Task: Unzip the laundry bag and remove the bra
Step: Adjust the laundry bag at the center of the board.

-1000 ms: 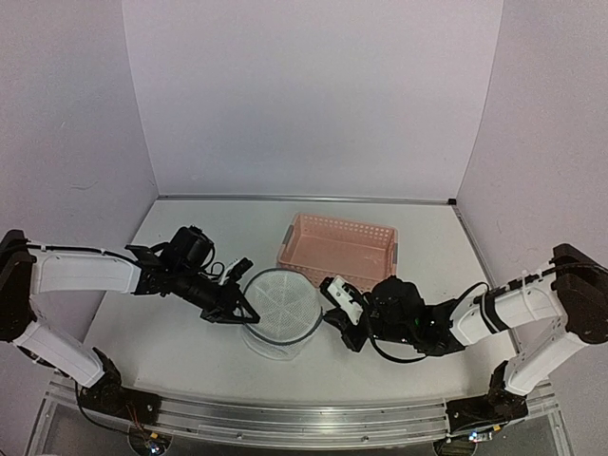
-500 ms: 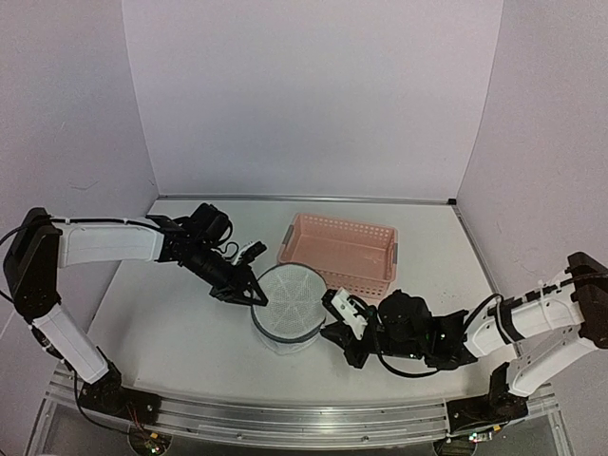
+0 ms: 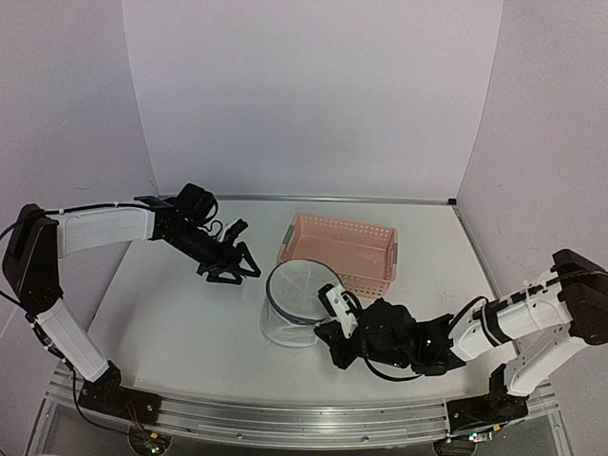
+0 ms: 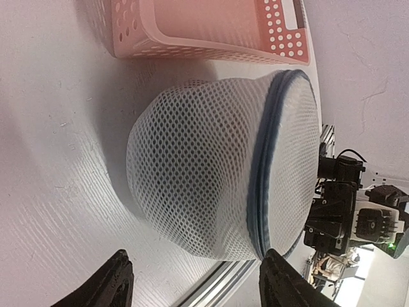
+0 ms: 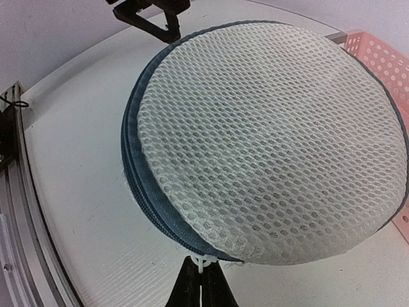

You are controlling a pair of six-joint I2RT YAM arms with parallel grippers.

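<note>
Pale lilac walls on three sides, flat white worktop [image 3: 161, 332], aluminium rail [image 3: 285, 410] along its near edge. Landmark is the pink perforated plastic basket [image 3: 339, 249], upright toward the back of the worktop, right of centre.

Small cylindrical white mesh laundry bag [image 3: 285, 325] sits just on the near side of the basket's near-left corner. The left wrist view shows a thin strip of worktop between the two, so they're not touching. The bag is upright: its round lid faces up, tilted a little toward the right arm, and its base is on the worktop. A blue-grey zip band [image 5: 134, 185] runs round the rim, and the stretch in view reads as zipped. Grey-taupe bra: can't make it out through the mesh in any view.

Right claw [image 3: 326, 326] is on the near side of the basket, at the low near edge of the bag's lid. In the right wrist view its fingers are together, pinched on the white zip pull tab [image 5: 203, 261] at the bottom of the zip band.

Left claw [image 3: 236, 270] is left of the basket, roughly level with its near edge, and clear of the bag. Its fingers are spread wide with nothing between them. In the left wrist view they point at the bag's mesh side wall.
</note>
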